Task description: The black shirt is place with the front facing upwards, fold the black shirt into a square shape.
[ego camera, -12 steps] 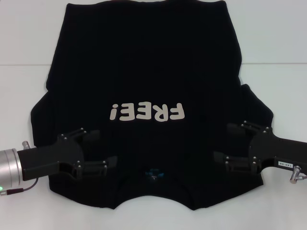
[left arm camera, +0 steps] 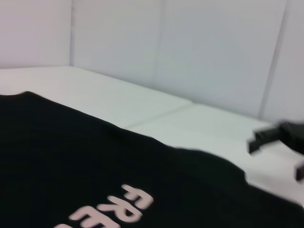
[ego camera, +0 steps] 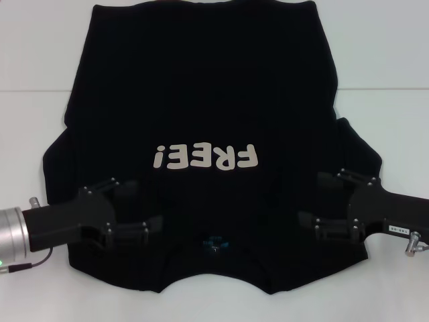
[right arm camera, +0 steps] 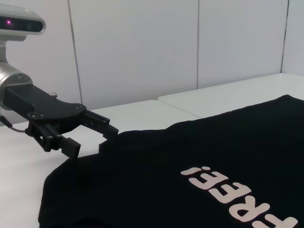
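The black shirt (ego camera: 201,87) lies spread flat, front up, on the white table (ego camera: 40,60). Its cream "FREE!" lettering (ego camera: 204,157) reads upside down from my head, and the teal neck label (ego camera: 214,241) is at the near edge. My left gripper (ego camera: 142,205) hovers open over the near left shoulder area. My right gripper (ego camera: 314,200) hovers open over the near right shoulder area. Neither holds cloth. The right wrist view shows the left gripper (right arm camera: 96,140) at the edge of the shirt (right arm camera: 190,161). In the left wrist view, the shirt (left arm camera: 95,161) fills the foreground.
Bare white tabletop surrounds the shirt on the left, right and far sides, with a seam (ego camera: 33,91) running across it. Pale wall panels (right arm camera: 142,47) stand behind the table. The sleeves spread out to both sides near the grippers.
My left gripper has shifted very slightly to the left. The right gripper and the shirt have not moved.
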Controlling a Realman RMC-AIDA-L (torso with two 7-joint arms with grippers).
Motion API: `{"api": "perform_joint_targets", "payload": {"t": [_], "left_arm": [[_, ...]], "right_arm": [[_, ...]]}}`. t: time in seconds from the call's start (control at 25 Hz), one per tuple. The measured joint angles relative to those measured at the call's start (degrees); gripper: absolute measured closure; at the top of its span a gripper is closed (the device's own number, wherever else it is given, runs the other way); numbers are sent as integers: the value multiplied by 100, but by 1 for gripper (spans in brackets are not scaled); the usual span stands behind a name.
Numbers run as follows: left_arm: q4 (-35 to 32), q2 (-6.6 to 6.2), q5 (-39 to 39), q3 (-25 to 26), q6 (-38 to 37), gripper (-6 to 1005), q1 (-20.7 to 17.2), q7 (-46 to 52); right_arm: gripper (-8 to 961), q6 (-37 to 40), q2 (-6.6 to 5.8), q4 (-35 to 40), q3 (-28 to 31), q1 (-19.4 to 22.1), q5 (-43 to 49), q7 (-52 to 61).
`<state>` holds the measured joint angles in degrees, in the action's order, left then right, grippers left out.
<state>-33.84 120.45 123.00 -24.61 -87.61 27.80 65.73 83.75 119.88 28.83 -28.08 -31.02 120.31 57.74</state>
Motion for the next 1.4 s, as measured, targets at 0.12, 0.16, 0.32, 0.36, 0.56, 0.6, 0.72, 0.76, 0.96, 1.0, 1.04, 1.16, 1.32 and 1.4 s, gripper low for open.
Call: {"api": "perform_joint_targets", "payload": {"t": [0.12, 0.16, 0.32, 0.36, 0.56, 0.6, 0.72, 0.76, 0.96, 1.0, 1.04, 1.16, 1.32, 1.4], "left_arm": [[-8, -58, -46, 407, -25, 49, 71, 847], [-7, -101, -47, 524, -11, 49, 109, 1337], [5, -391, -55, 758, 32, 50, 275, 3070], [9, -478, -55, 783, 43, 50, 315, 3482], [31, -891, 5, 806, 487, 49, 376, 5467], [44, -958, 52, 794, 667, 49, 367, 5792], [89, -1030, 277, 779, 1099, 49, 327, 6280], [107, -1031, 377, 777, 1236, 49, 318, 6384], [391, -1034, 815, 762, 1810, 50, 343, 6654], [437, -1026, 849, 749, 1919, 51, 348, 6686], [470, -1018, 870, 736, 2001, 52, 350, 6706], [545, -997, 891, 717, 2168, 55, 354, 6718], [582, -988, 894, 717, 2308, 59, 363, 6705], [588, -966, 895, 716, 2363, 61, 364, 6695]], "right_arm": [[12, -3, 0, 0, 27, -14, -3, 1], [12, -3, 0, 0, 32, -21, -6, 4], [12, -7, 2, 0, 28, -36, -8, 17], [12, -7, 5, 0, 16, -42, -8, 25], [11, 21, 10, 0, -2, -70, -9, 129], [11, 36, 10, 0, -3, -71, -9, 136], [11, 58, 9, 0, -4, -71, -14, 146], [11, 58, 9, 0, -4, -71, -14, 146], [11, 101, 6, 0, -4, -75, -17, 149], [11, 109, 3, 0, -4, -75, -17, 149], [11, 117, 0, 0, -4, -76, -17, 149], [11, 123, -1, 0, -4, -78, -17, 149], [11, 125, 0, 0, -4, -79, -17, 150], [11, 125, 0, 0, -4, -79, -17, 150]]}}
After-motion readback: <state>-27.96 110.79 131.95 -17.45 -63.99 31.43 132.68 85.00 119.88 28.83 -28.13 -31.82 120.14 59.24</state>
